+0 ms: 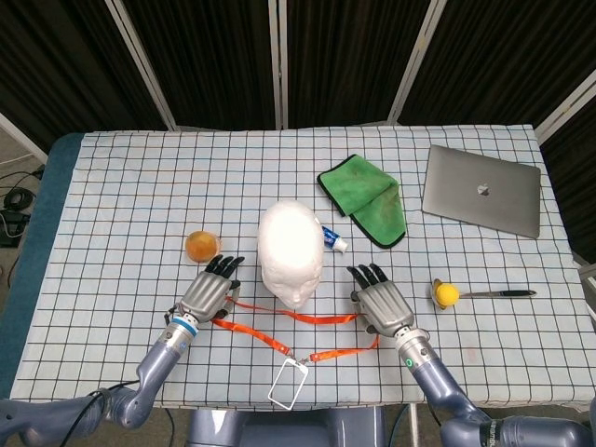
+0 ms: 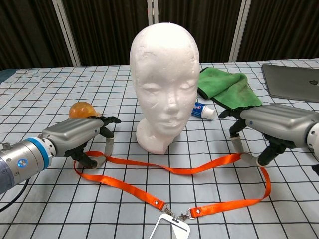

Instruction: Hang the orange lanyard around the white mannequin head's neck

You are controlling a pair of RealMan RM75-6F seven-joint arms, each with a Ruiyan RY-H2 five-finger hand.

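The white mannequin head (image 1: 291, 251) stands upright mid-table, face toward me (image 2: 164, 84). The orange lanyard (image 1: 300, 318) lies flat in front of its base (image 2: 169, 172), with its clear badge holder (image 1: 287, 384) near the front edge. My left hand (image 1: 209, 296) rests low at the strap's left bend. Its thumb touches the strap and its fingers (image 2: 108, 145) are spread just above. My right hand (image 1: 382, 303) sits at the strap's right bend (image 2: 271, 124). A finger and the thumb pinch the strap between them.
An orange ball (image 1: 203, 245) lies left of the head, just behind my left hand. A toothpaste tube (image 1: 335, 239), a green cloth (image 1: 365, 197) and a closed laptop (image 1: 481, 191) lie at the back right. A yellow-tipped tool (image 1: 449, 294) lies right of my right hand.
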